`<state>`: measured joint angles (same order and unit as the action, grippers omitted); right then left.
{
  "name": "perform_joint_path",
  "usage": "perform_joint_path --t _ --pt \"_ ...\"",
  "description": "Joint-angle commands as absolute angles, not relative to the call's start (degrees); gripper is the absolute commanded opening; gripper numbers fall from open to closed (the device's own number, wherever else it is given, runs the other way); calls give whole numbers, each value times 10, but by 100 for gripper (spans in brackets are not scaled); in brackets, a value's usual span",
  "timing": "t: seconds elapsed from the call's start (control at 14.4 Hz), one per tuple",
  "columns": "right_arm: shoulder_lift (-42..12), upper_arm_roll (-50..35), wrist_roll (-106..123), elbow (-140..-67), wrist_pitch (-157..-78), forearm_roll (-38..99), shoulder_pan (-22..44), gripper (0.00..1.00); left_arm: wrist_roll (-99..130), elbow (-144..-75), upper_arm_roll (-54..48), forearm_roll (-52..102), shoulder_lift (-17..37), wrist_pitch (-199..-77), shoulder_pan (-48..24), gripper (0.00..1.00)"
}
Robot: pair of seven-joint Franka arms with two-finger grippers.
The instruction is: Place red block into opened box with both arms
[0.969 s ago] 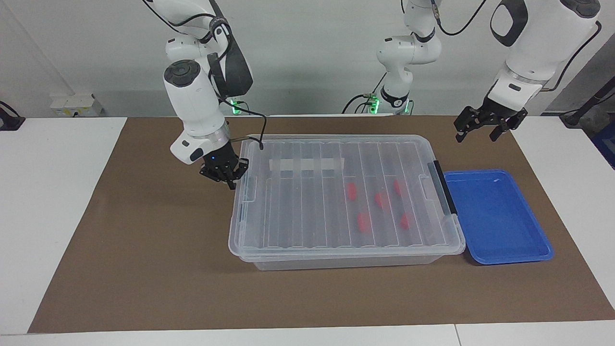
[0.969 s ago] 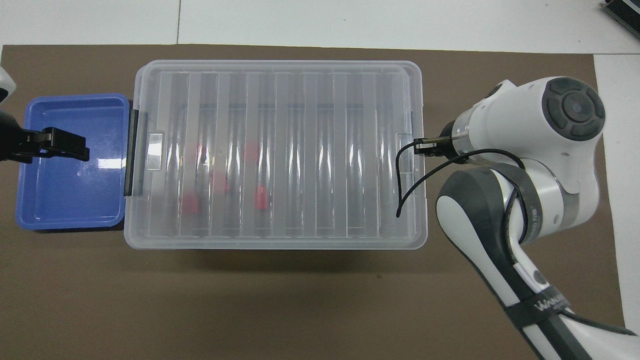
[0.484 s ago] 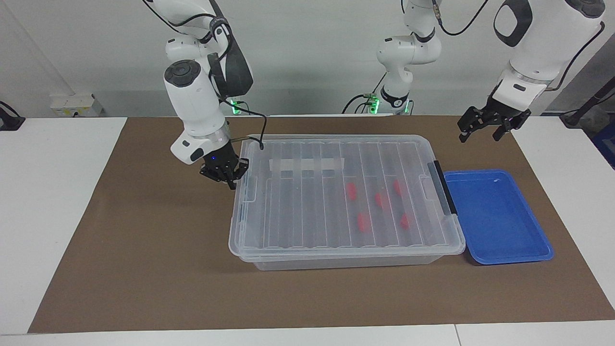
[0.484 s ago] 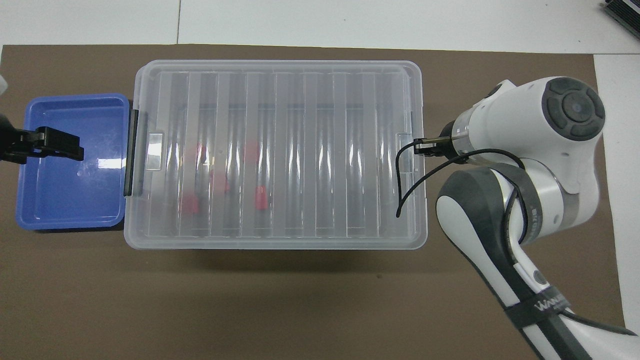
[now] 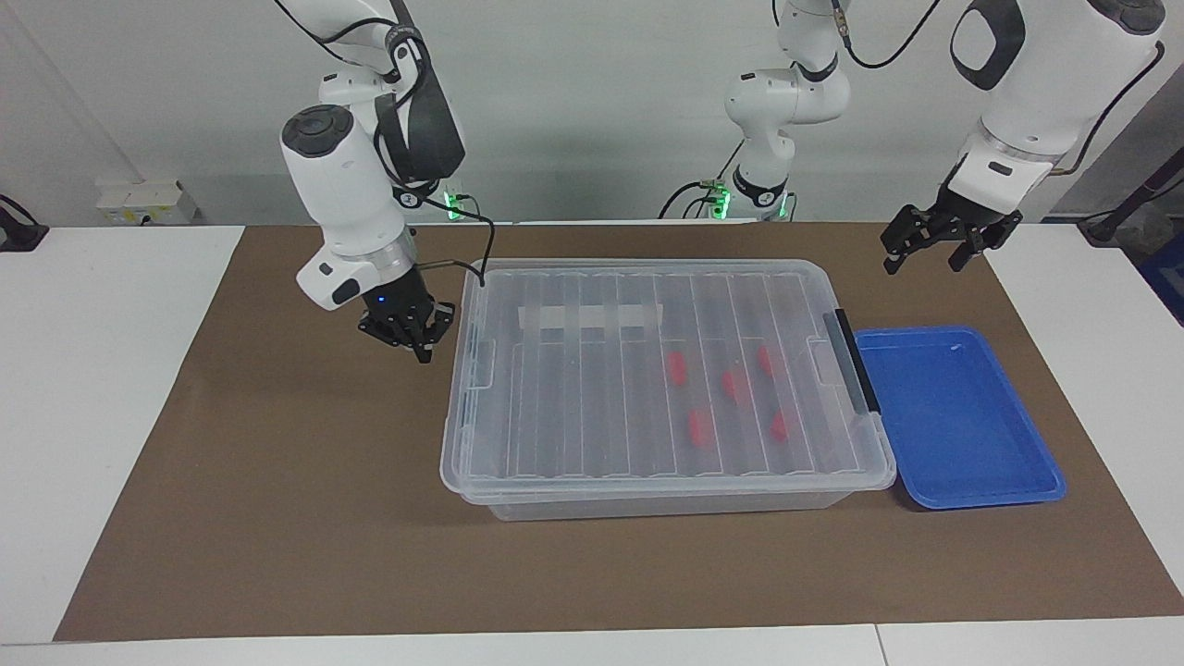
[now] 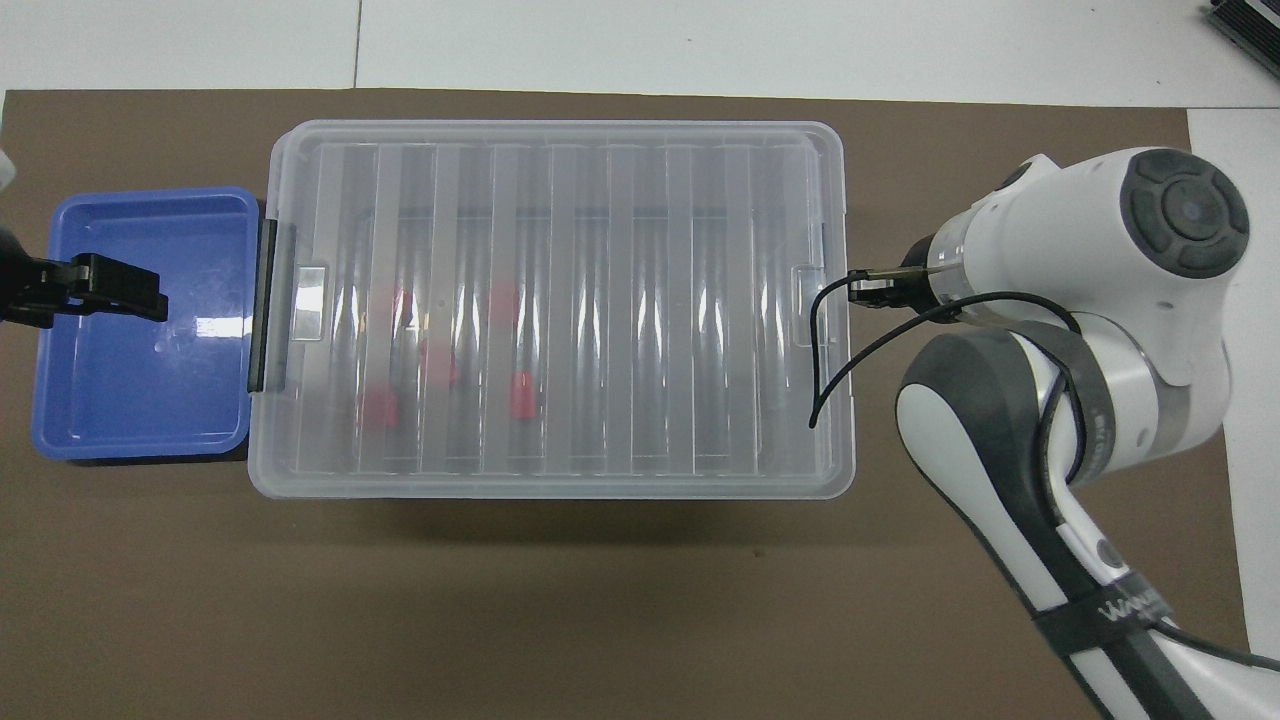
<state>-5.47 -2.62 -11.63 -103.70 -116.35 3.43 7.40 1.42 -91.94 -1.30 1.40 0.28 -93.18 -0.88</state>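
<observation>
The red blocks [image 5: 700, 427], small and chunky, lie blurred inside the box [image 5: 647, 462] under its ribbed clear lid [image 5: 592, 398], which is on. My right gripper [image 5: 407, 333], fingers clenched on nothing, hangs just beside the box's end. My left gripper [image 5: 934, 245], fingers spread, hovers near the shallow blue tray [image 5: 962, 425].

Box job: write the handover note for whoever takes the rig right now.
Left gripper: open, empty, raised over the blue tray.
Right gripper: shut, empty, just off the box at the right arm's end, not touching it.
Red blocks: several, all inside the box, toward the left arm's end.
Lid: on the box, flat. Tray holds nothing.
Done: blocks in, lid on.
Left: probably only parking both arms.
</observation>
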Motion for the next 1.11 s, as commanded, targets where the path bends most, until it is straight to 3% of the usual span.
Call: perform_joint_path --t 0.0,0.21,0.28,0.35,1.04 --pt "-23 -30 -113 -1052 -1139 18 40 0 14 -936 -12 20 -11 -940 -7 100" --pt "1 -29 -112 -1050 -1113 -7 13 0 14 -936 -12 20 -11 -940 -7 100" --pt "6 -30 -110 -1048 -1103 -17 3 42 14 -936 -12 20 -11 -940 -7 100" --pt "11 -30 -108 -1045 -1100 -18 -4 97 14 -936 -12 20 -11 -940 -7 100" --pt "-1 -31 -105 -904 -962 1 -26 100 14 -936 -12 20 -10 -940 -7 100"
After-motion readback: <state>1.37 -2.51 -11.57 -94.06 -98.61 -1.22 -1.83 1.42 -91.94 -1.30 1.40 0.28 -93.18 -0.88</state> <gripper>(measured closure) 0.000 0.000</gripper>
